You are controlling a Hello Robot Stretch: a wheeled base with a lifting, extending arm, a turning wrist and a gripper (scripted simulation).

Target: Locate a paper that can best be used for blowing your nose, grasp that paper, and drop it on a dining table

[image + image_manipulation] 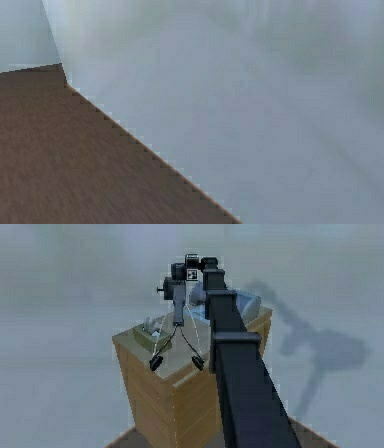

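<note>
Hand (pixel 177 363): two thin fingers (pixel 157 358) point down at the top of a light wooden surface (pixel 150 399), a tall boxy stand. The fingers are wide apart, not clamped on anything. Things lie on the top right by the hand, but it holds nothing. Dark hand body sits above the fingers, with a white marked square (pixel 190 269) at the wrist. The arm (pixel 240 364) runs as a dark bar up from the bottom edge.

Just left of the hand, on the top: a small grey-white lump (pixel 152 327). Over or touching, can't say. At the far right corner of the top, partly behind the arm: a pale bluish thing (pixel 250 302). Either could be the nose-blowing paper; both are too blobby to name. So the task's thing is most likely on this top, near the hand.

Step, my judgement: locating looks done and the grasp is not yet made. The drop on a dining table is not yet done. The next move calls for settling the fingers on the right lump and lifting it clear of the top, then turning the base away to seek the table.

Counts: 1 hand, 2 fingers, 1 arm, 1 surface, 2 things on it.

Forward view: dark wood floor (pixel 60 150) meets a pale wall (pixel 250 100), close ahead.
</note>
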